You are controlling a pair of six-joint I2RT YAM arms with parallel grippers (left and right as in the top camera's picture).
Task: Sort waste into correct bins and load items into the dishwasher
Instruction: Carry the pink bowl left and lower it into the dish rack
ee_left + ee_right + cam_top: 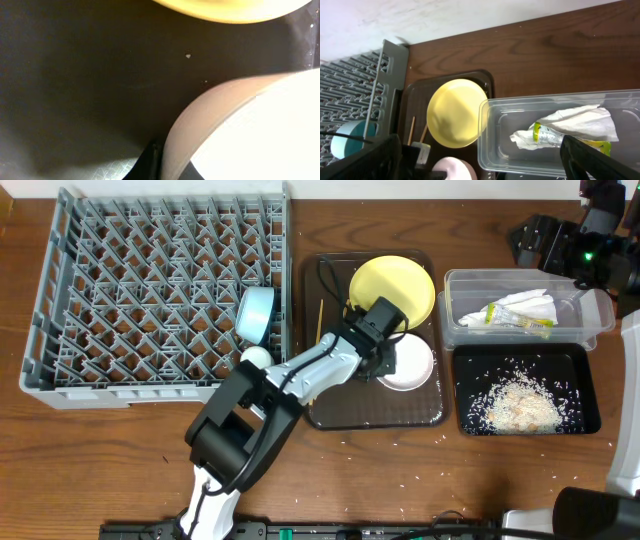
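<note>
From overhead, you were on the loading step, with the waste already sorted; your left arm (300,375) reached across the brown tray (330,415) and the left jaws sat at the near rim of the white bowl (412,365), closed on it as far as I could judge; beside it lay one yellow plate (395,285) and the chopsticks (320,320), which read as a single thin line here; the dish rack (150,290) held one light blue bowl (256,312) and one white cup (256,357) by its right wall; one clear tub (450,310) held one napkin (525,305) and one wrapper (535,327); one black tray (590,415) held the rice (520,405), and stray grains lay on the bench, too small to count. In the left wrist view, the bowl's rim (250,135) filled the lower right, with one of the dark fingers (150,160) tight against it and the plate's edge (235,10) above; the other finger was hidden, so I took the pinch as likely, not certain. In the right wrist view, the right jaws stood wide and held nothing, with the fingers (370,160) at the frame's lower corners, well above the tub (490,150); two chopsticks (411,130) showed here, a single pair. Your next move called for a straight lift clear of the plate, then a carry left over the rack wall and a tilt between free pegs, away from the blue bowl and cup; a thin rim grip could let the bowl swing, so go slowly.
</note>
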